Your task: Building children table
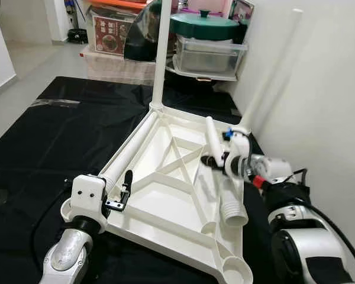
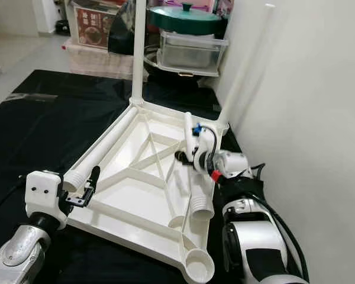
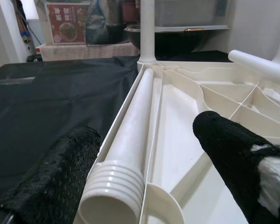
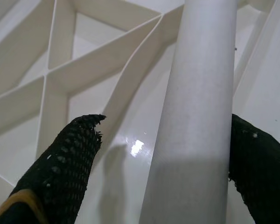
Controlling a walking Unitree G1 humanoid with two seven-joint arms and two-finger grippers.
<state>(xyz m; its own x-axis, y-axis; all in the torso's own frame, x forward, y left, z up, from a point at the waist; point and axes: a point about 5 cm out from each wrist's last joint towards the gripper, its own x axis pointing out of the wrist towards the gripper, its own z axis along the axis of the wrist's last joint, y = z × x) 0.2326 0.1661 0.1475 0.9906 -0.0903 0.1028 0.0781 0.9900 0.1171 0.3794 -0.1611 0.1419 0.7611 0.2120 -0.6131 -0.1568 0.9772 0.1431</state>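
The upturned white tabletop (image 1: pixel 165 195) fills the frame's centre. The right gripper (image 1: pixel 216 161), fingers spread, straddles a loose leg (image 1: pixel 225 189) (one finger touching); the left gripper (image 1: pixel 123 190), also spread, flanks another leg (image 1: pixel 130 151) at lower left.

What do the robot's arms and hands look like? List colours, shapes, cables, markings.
Both arms are silver with rounded, shiny segments and black joints. The left hand has a boxy white wrist housing and slim black fingers with a dimpled texture. The right hand has a white housing with blue and red fittings and black cables.
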